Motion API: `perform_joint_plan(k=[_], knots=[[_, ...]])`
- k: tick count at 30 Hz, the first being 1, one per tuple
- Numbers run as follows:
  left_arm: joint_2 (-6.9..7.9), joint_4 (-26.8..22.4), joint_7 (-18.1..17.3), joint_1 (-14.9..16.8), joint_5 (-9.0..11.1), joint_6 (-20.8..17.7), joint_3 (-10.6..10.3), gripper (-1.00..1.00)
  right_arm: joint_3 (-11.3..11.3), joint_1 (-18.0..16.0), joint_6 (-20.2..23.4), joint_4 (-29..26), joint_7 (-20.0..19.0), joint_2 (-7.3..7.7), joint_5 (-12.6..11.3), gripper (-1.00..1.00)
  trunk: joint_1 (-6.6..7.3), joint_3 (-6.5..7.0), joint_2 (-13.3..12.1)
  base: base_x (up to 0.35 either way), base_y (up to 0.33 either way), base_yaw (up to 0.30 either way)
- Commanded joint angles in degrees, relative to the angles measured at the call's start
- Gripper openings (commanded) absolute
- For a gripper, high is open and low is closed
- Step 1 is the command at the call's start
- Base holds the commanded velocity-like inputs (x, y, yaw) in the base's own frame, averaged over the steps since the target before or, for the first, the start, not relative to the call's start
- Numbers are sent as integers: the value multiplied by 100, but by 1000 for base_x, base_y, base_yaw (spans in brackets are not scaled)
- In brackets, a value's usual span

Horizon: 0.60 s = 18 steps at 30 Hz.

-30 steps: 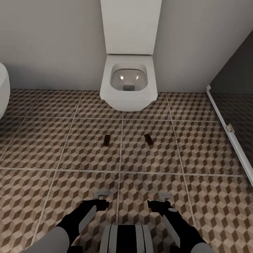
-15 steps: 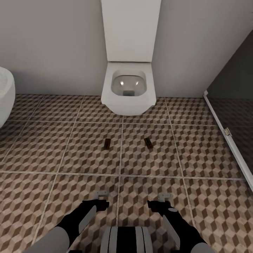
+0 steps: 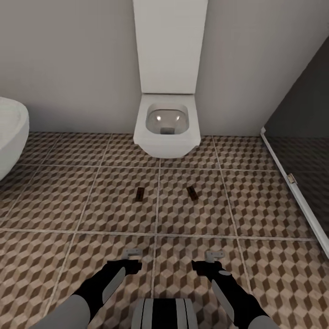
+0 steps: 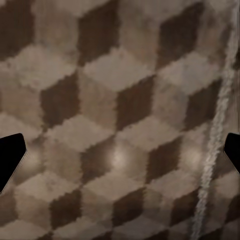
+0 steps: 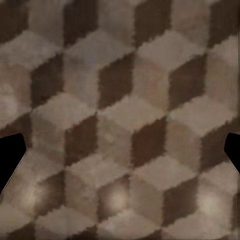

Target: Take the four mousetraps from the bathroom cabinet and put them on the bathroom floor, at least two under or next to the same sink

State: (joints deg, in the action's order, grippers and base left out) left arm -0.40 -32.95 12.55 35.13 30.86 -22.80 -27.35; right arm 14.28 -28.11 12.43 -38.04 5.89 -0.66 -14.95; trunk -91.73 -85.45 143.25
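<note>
Two mousetraps lie on the cube-patterned bathroom floor (image 3: pixel 68 201) in front of the toilet: one mousetrap (image 3: pixel 140 193) left of a grout line, the other mousetrap (image 3: pixel 193 193) right of it. My left gripper (image 3: pixel 133 252) and right gripper (image 3: pixel 214 255) hang low over the floor, well short of the traps, both open and empty. In the left wrist view the gripper (image 4: pixel 120 155) has its dark fingers (image 4: pixel 10 160) wide apart over bare tile; the right wrist view has the gripper (image 5: pixel 120 160) the same way. The cabinet is out of view.
A white wall-hung toilet (image 3: pixel 167 122) stands against the grey wall straight ahead. A rounded white sink rim (image 3: pixel 11 132) juts in at the left. A dark shower enclosure with a pale sill (image 3: pixel 292 183) runs along the right.
The whole head view has shifted: toilet, traps and floor slid down the picture and look smaller, more of the sink shows at left. The camera moved back; the arms kept their pose.
</note>
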Motion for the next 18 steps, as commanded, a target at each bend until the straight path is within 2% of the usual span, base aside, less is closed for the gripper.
perform_joint_plan(k=[1, 18], knots=[[5, -10, 54, 3, 61, -14, -33, 100, 31, -2, 23, -10, 52, 5, -60, 100, 3, 19, 0, 0, 0, 0], [5, -10, 54, 5, 61, -13, -33, 100, 31, -2, 23, -10, 52, 5, -60, 100, 357, 329, -643, 0, 0, 0]])
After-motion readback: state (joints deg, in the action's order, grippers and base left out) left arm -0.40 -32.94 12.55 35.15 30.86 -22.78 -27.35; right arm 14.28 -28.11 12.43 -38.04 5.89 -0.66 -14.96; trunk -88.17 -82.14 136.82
